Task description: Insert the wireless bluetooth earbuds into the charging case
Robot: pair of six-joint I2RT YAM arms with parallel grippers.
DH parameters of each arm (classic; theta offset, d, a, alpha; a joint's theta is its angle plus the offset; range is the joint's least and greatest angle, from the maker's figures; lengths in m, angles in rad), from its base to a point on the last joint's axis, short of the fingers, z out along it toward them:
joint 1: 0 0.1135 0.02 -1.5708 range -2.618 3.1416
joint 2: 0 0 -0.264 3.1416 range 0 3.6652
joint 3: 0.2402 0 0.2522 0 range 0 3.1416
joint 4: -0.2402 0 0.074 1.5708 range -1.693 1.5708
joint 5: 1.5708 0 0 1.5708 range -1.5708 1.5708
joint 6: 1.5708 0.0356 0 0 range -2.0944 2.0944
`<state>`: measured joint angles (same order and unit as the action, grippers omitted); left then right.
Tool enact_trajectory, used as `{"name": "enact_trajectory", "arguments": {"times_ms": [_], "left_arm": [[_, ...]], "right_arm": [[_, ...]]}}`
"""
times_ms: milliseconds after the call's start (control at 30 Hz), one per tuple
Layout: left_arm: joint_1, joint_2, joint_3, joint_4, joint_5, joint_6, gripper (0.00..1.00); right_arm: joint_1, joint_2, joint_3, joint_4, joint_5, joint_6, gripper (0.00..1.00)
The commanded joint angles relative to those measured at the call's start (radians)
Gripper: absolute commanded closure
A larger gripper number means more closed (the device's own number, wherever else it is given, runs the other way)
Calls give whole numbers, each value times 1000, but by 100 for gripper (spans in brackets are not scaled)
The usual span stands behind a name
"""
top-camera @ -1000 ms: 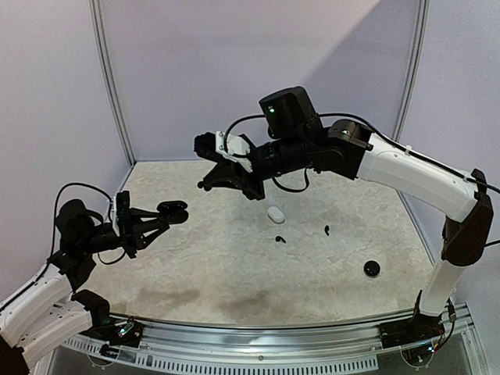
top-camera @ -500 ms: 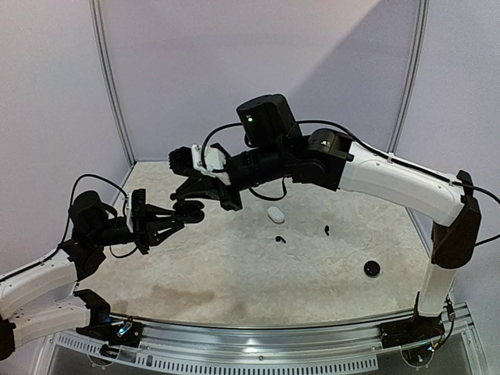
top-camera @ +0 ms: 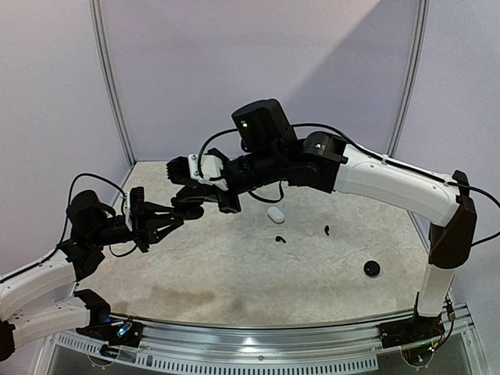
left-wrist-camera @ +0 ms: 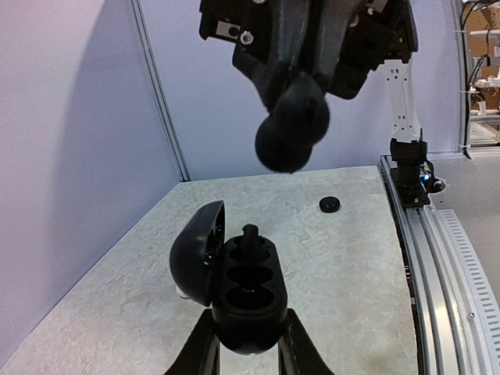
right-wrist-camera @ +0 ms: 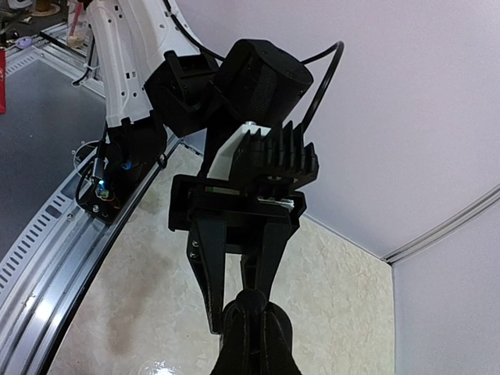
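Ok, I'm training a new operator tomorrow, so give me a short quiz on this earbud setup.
1. True or false: the lid of the black case held in the left fingers is shut.
2. Where are the right fingers? A) just above the open case B) tucked at their own base C) out of view
3. Fill in: the oval item lying in the middle of the table is coloured ____.
Key: 1 false; 2 A; 3 white.
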<state>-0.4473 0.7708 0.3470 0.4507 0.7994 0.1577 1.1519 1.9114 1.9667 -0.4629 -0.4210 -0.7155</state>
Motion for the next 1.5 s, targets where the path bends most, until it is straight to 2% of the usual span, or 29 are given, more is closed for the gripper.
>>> {"name": "enact_trajectory", "arguments": {"times_ms": [0,100,600,1467], "left_arm": [[-22,4,20,-1,-10,17,100],[-26,11,21,7,-11,20,100],[-42,1,22,-10,-38,28,100],[-54,-5,7,2,-96,126,100]], "right_arm": [[5,30,20,-25,24,-17,100],[6,33,22,-27,13,-24,100],[8,87,46,-83,151,-81,100],[16,144,96,-176,145,-114,100]]}}
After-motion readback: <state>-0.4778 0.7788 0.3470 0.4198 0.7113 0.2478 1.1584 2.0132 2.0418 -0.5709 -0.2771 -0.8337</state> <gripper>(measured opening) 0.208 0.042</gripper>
